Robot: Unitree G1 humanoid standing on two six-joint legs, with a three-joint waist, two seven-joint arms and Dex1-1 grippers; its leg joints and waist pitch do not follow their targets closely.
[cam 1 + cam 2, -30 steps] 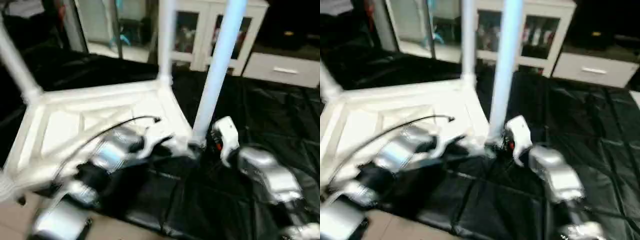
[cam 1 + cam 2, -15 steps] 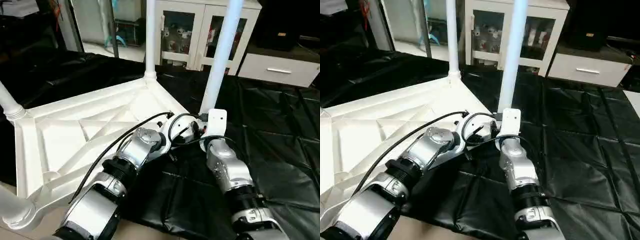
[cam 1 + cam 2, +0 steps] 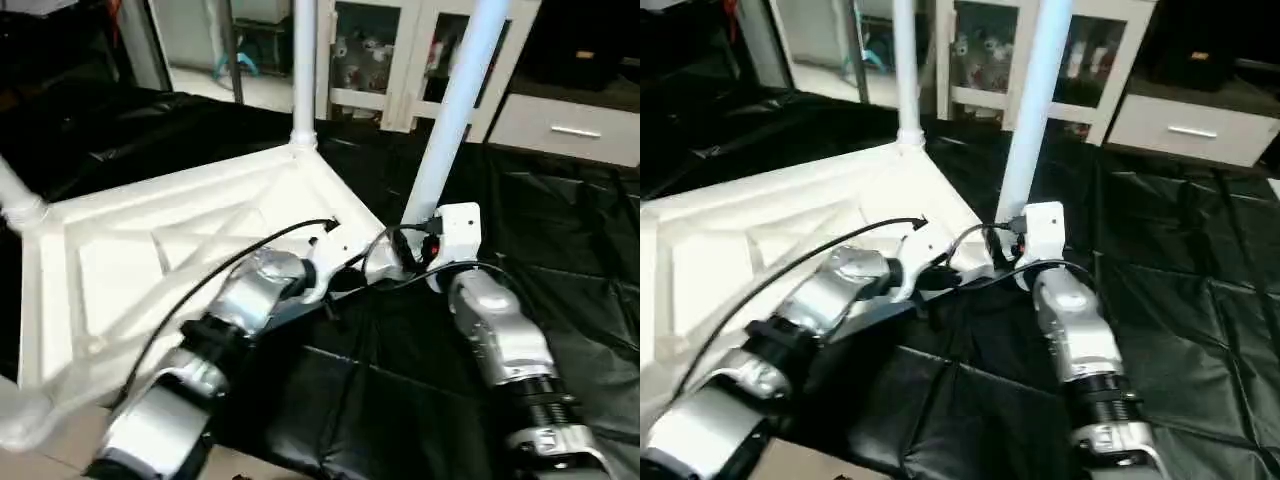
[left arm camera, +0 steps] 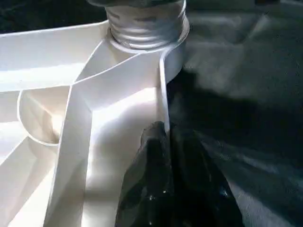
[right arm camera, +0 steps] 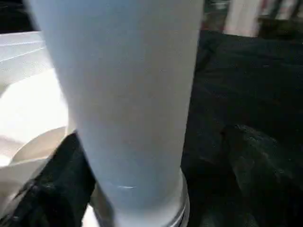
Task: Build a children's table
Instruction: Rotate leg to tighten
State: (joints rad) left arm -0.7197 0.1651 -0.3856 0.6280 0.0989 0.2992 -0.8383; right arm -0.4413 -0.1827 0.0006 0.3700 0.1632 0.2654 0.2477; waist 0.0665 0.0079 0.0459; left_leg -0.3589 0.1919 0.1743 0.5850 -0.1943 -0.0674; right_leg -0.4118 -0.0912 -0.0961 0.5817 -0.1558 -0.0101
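The children's table lies upside down: its white tabletop [image 3: 150,260] shows the ribbed underside. White legs stand up from the far corner [image 3: 304,60], the left corner [image 3: 15,195] and the near right corner [image 3: 450,120]. My left gripper [image 4: 163,130] is shut on the tabletop's thin rim wall, just beside the near right socket [image 4: 147,28]. My right gripper [image 5: 151,161] is open around the foot of the near right leg [image 5: 128,94]. One black finger [image 5: 52,189] sits close against the leg, and the other finger [image 5: 260,161] stands apart from it.
A black cover [image 3: 560,230] drapes the worktable under the tabletop. A white glass-door cabinet [image 3: 400,60] and a white drawer unit [image 3: 570,130] stand behind. Pale floor [image 3: 50,460] shows past the table's near edge, where a tabletop corner [image 3: 20,420] overhangs.
The head view has barely moved. Both arms stay at the near right corner of the tabletop, the left on the rim and the right at the leg.
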